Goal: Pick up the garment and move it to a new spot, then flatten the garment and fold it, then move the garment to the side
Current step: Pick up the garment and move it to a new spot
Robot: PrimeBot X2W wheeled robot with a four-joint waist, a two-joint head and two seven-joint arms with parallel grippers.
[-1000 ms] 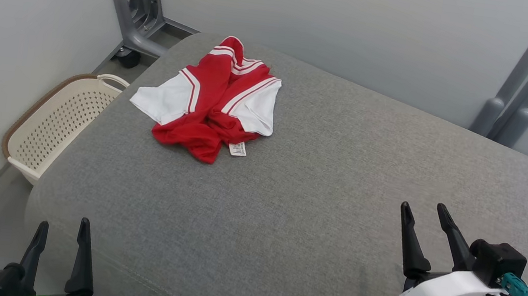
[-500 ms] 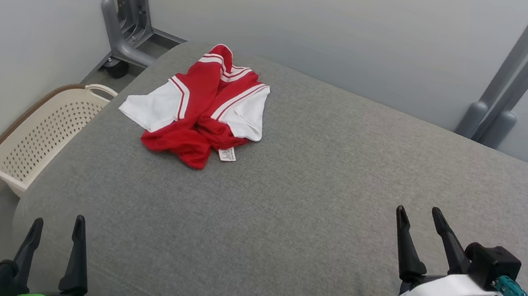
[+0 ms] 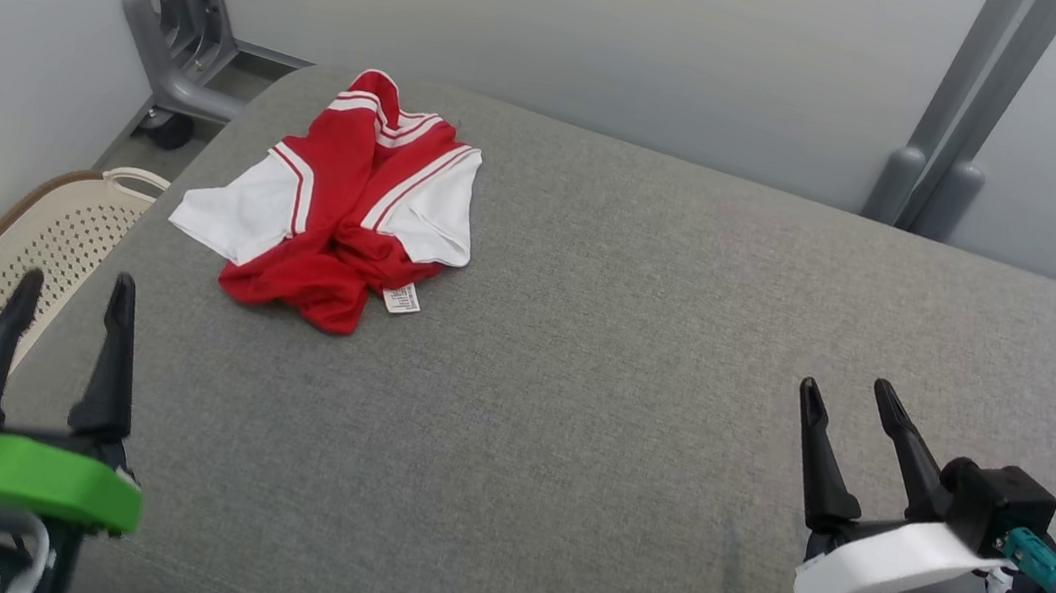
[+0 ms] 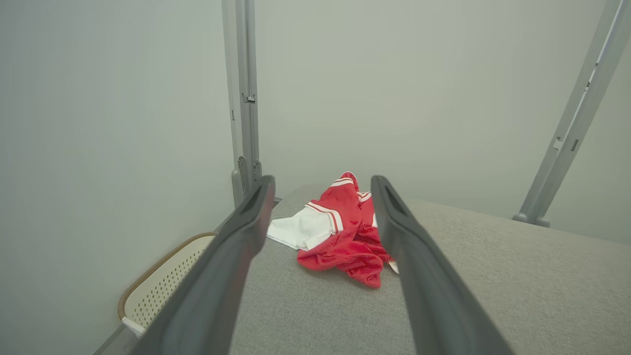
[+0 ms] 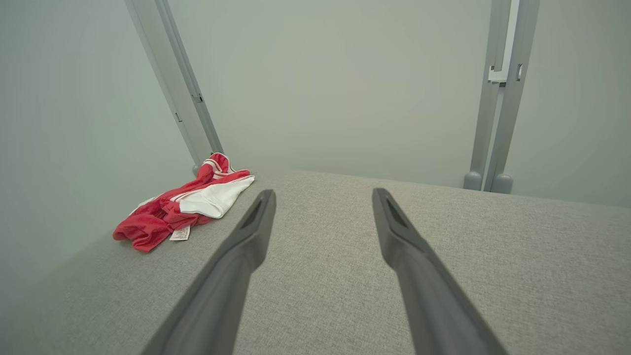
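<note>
Both of my grippers were spread wide and held nothing. My left gripper (image 3: 77, 279) hung over the near left corner of the grey cushion (image 3: 640, 371), and my right gripper (image 3: 846, 386) hung over its near right part. The garment (image 3: 338, 203), red with white panels and stripes, lay crumpled toward the cushion's far left corner, well apart from both. A small white label (image 3: 402, 298) showed at its near edge. A cream perforated basket (image 3: 7, 273) sat on the floor just beside the cushion's left side.
</note>
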